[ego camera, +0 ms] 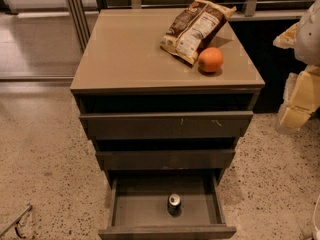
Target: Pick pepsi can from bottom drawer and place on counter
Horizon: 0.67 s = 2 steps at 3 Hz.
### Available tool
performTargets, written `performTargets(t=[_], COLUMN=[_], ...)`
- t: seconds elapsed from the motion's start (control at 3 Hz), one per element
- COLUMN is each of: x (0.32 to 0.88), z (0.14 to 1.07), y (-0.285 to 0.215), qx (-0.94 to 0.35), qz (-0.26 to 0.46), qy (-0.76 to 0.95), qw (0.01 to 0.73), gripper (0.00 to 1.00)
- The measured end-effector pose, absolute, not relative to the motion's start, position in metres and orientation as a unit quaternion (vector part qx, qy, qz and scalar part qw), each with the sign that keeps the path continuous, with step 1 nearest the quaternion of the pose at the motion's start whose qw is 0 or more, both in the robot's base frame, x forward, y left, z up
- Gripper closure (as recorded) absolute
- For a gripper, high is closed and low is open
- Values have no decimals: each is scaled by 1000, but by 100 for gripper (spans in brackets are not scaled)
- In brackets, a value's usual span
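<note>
The pepsi can [174, 203] stands upright in the open bottom drawer [140, 209], near the middle of its grey floor, silver top showing. The counter [130, 49] is the tan top of the cabinet. My gripper [299, 96] shows as white and cream parts at the right edge of the view. It is to the right of the cabinet at about the height of the counter's front edge. It is far above and to the right of the can and touches nothing of the task.
A chip bag [195, 28] and an orange [210, 60] lie on the counter's right side. The two upper drawers [165, 125] are slightly pulled out. There is speckled floor around the cabinet. A thin metal piece [15, 221] lies at the lower left.
</note>
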State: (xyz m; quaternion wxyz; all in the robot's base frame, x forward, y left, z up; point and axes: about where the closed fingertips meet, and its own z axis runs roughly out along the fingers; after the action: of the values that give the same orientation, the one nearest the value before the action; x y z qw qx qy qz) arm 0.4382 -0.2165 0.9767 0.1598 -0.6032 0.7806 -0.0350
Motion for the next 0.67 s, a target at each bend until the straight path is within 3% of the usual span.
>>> performTargets(t=[0.33, 0.67], x=[438, 443], z=[977, 965], y=[-217, -213], qx=[-603, -601], qz=[-35, -28], qy=[781, 780], qw=[160, 173], gripper=[0, 19])
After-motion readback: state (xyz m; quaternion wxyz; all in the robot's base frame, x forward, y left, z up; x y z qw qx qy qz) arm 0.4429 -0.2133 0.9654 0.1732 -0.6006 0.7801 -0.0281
